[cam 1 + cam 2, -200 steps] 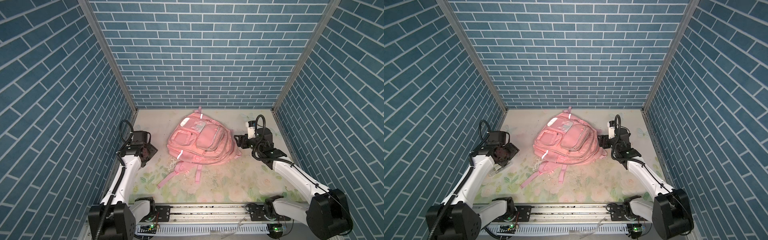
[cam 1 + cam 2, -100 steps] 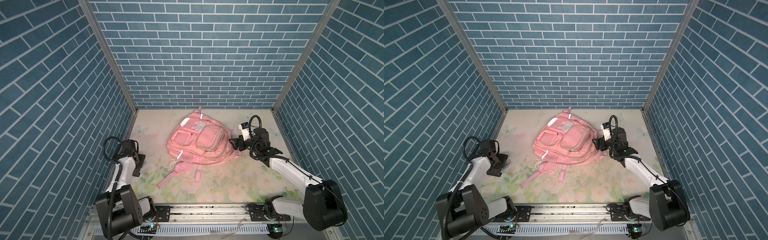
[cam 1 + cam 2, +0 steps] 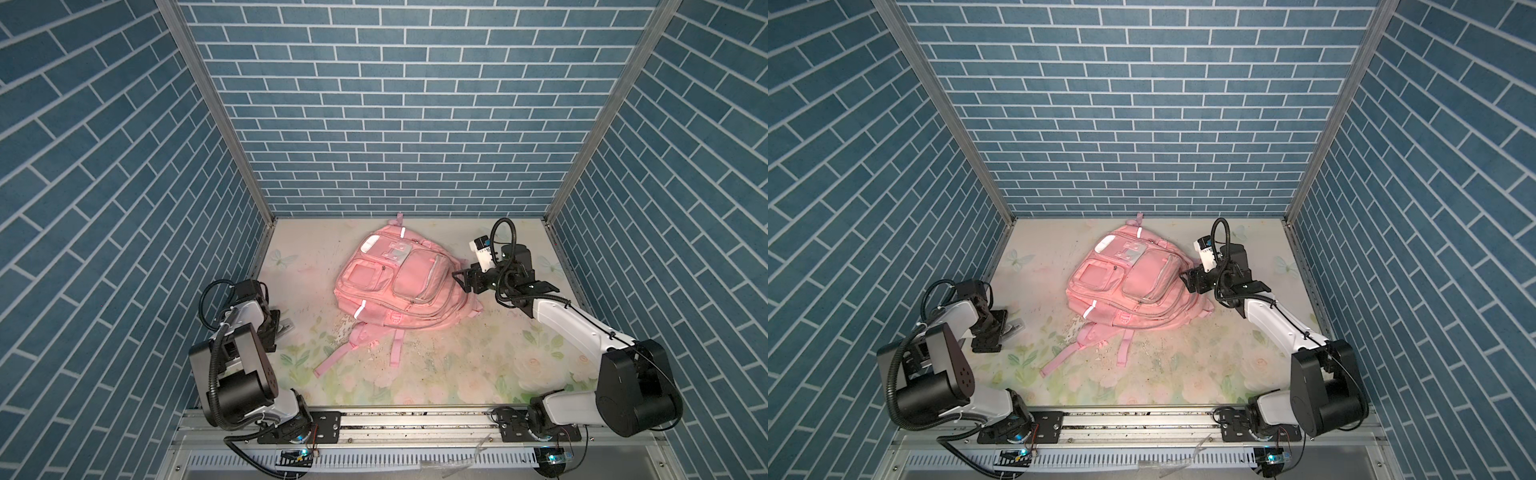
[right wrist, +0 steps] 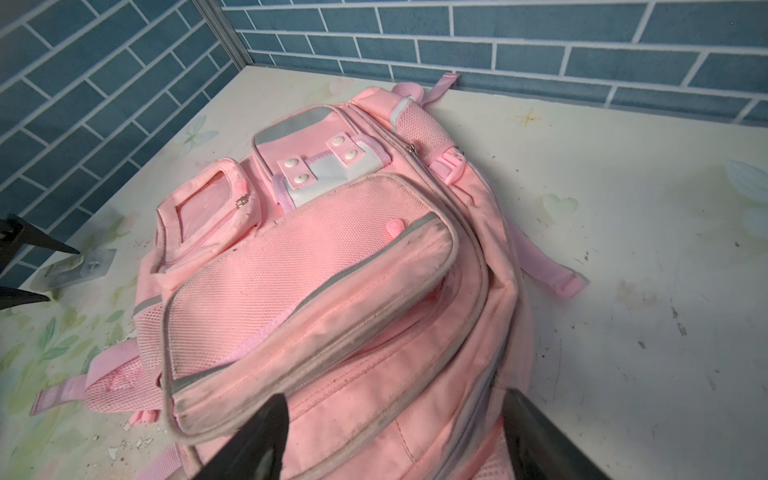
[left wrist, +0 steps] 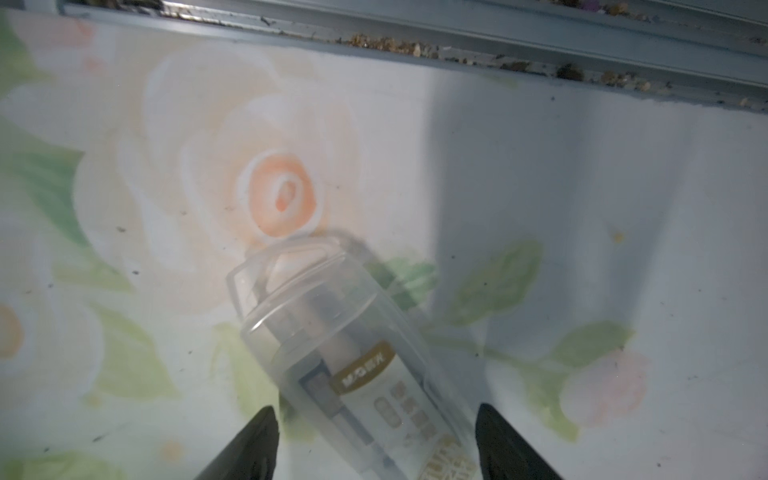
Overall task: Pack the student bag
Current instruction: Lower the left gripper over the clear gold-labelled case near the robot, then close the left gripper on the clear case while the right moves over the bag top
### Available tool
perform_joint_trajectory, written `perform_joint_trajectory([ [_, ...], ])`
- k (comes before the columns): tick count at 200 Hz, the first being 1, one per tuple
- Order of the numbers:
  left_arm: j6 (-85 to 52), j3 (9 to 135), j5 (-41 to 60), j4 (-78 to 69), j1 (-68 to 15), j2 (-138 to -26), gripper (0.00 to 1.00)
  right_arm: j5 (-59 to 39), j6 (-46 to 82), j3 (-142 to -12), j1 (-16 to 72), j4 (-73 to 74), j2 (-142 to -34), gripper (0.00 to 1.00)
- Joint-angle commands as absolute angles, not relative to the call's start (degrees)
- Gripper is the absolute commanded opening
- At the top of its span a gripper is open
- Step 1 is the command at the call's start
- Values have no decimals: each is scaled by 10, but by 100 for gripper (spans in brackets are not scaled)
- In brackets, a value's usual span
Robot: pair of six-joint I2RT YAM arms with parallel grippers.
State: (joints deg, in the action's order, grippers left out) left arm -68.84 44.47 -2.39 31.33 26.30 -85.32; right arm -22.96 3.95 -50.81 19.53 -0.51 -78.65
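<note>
The student bag (image 3: pixel 399 286) (image 3: pixel 1133 286) is a pink backpack lying front-up in the middle of the floral mat, a front compartment open. In the right wrist view the student bag (image 4: pixel 332 270) fills the frame. My right gripper (image 3: pixel 461 280) (image 4: pixel 395 415) stands open at the bag's right side, its fingers astride the side seams, gripping nothing. At the left, my left gripper (image 3: pixel 1005 328) (image 5: pixel 376 419) is low over a clear plastic case (image 5: pixel 353 353) (image 3: pixel 286 326). It stands open, one finger on each side of the case with small gaps.
Blue brick walls (image 3: pixel 395 124) close in the back and both sides. A metal rail (image 3: pixel 395 419) runs along the front. Pink straps (image 3: pixel 332 361) trail from the bag toward the front, with crumbs (image 3: pixel 345 332) scattered on the mat beside them.
My left arm has drawn back toward the front left and come down over the clear case. My right gripper has moved left up to the bag's side.
</note>
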Motion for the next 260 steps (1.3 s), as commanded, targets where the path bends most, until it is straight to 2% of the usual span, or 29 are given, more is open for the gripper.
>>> perform_joint_trajectory([
  [1,-664,456,-22,295,271,-885,75,-250,9,-532,195,-36,-792,81],
  [71,-566,419,43,242,268,-921,66,-225,-3,-597,242,-91,-796,76],
  [111,-541,378,79,212,266,-893,59,-226,14,-613,271,-101,-797,67],
  [179,-507,368,149,218,253,-778,54,-263,71,-658,319,-100,-826,62],
  [240,-558,409,171,235,170,-622,52,-322,143,-722,397,-45,-906,61],
  [260,-550,423,143,287,173,-615,61,-314,137,-776,430,-74,-951,61],
])
